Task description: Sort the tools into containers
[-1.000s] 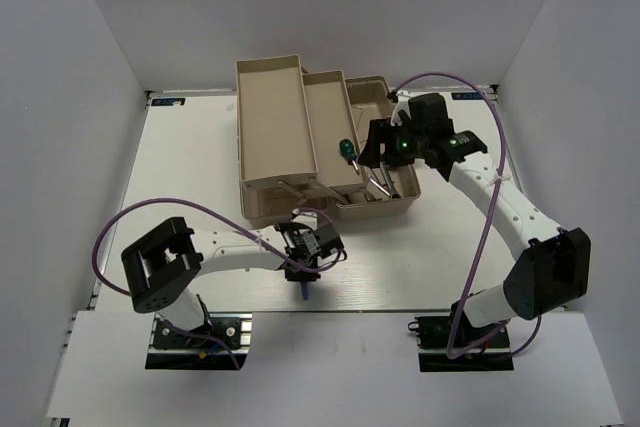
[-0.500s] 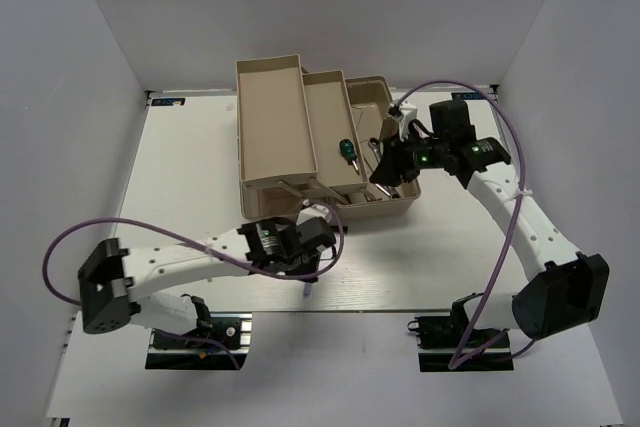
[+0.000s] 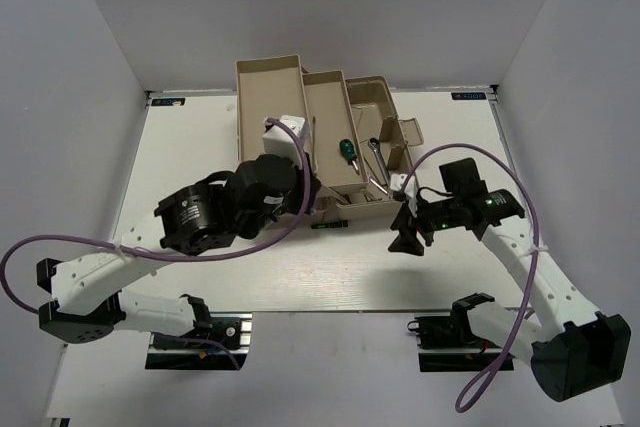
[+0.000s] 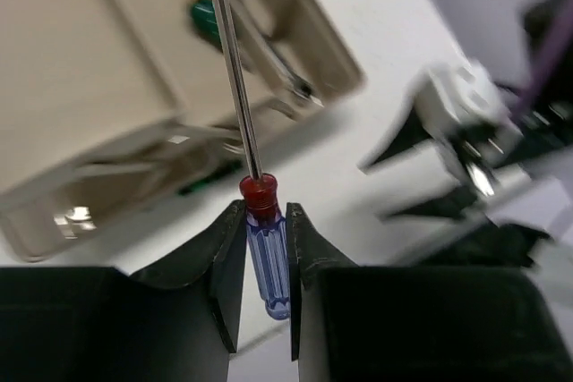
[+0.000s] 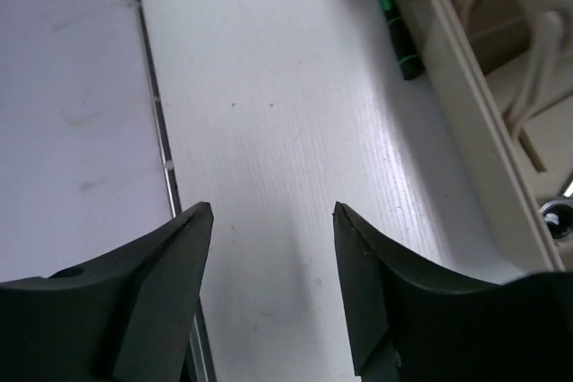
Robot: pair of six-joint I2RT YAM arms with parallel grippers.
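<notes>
My left gripper (image 3: 305, 175) is shut on the blue-handled precision screwdriver (image 4: 266, 257) and holds it up over the beige trays (image 3: 270, 122); its thin shaft (image 3: 313, 134) points to the far side. A green-handled screwdriver (image 3: 347, 150) lies in the middle tray (image 3: 328, 112). Silver wrenches (image 3: 377, 165) lie in the toolbox base (image 3: 392, 209). Another green-handled tool (image 5: 395, 24) lies on the table against the box's front wall. My right gripper (image 3: 408, 234) is open and empty, low over the table in front of the box; its jaws (image 5: 269, 212) frame bare table.
The toolbox base wall (image 5: 474, 149) runs along the right edge of the right wrist view, with a wrench end (image 5: 557, 216) inside. A black seam (image 5: 161, 145) marks the table's edge. White walls enclose the table on three sides.
My left arm has lifted from the table's front and carried the blue screwdriver up over the trays. My right gripper has pulled back out of the toolbox base to the table in front.
</notes>
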